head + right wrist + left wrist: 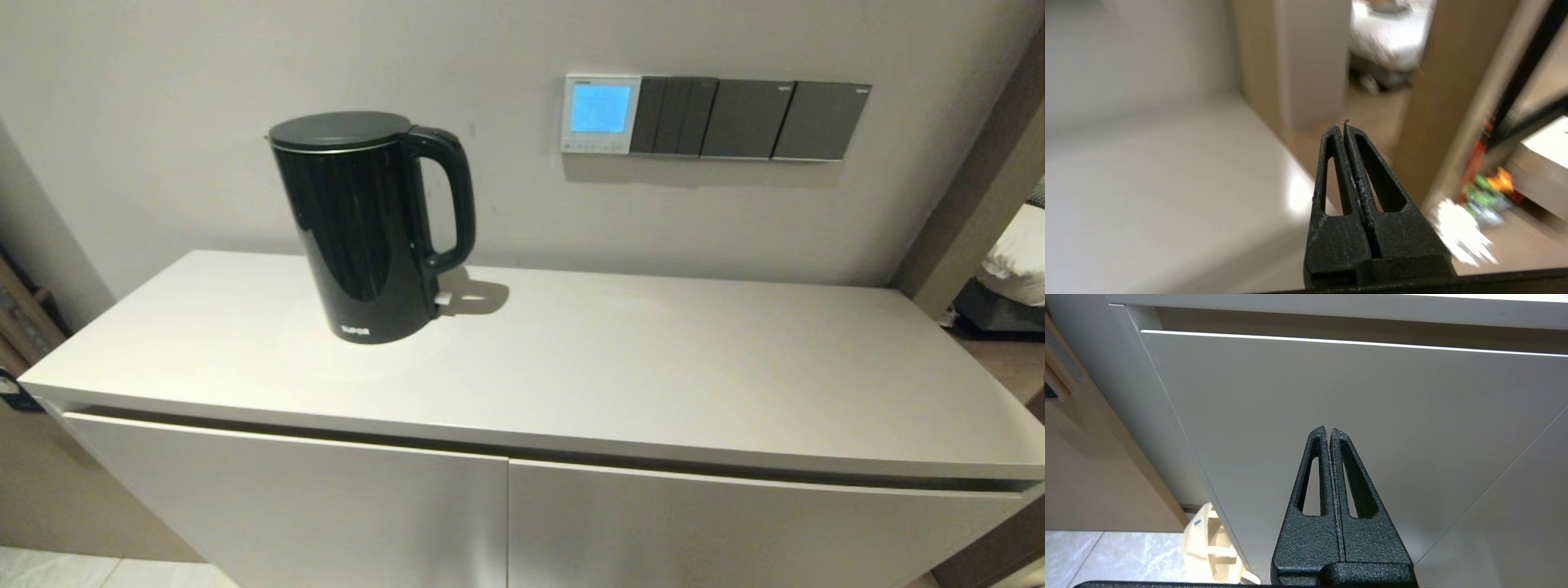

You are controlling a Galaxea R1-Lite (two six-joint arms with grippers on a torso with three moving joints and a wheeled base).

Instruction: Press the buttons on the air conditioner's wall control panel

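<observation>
The white wall control panel hangs on the wall above the cabinet, its screen lit blue. A row of tiny pale buttons runs along its bottom edge. Neither arm shows in the head view. My left gripper is shut and empty, low in front of the white cabinet door. My right gripper is shut and empty, beside the right end of the cabinet top, pointing toward the room beyond. The panel shows in neither wrist view.
A black kettle stands on the white cabinet top, left of the panel. Grey switch plates adjoin the panel's right side. A wooden door frame stands at the right. A cream bag lies on the floor by the cabinet's left side.
</observation>
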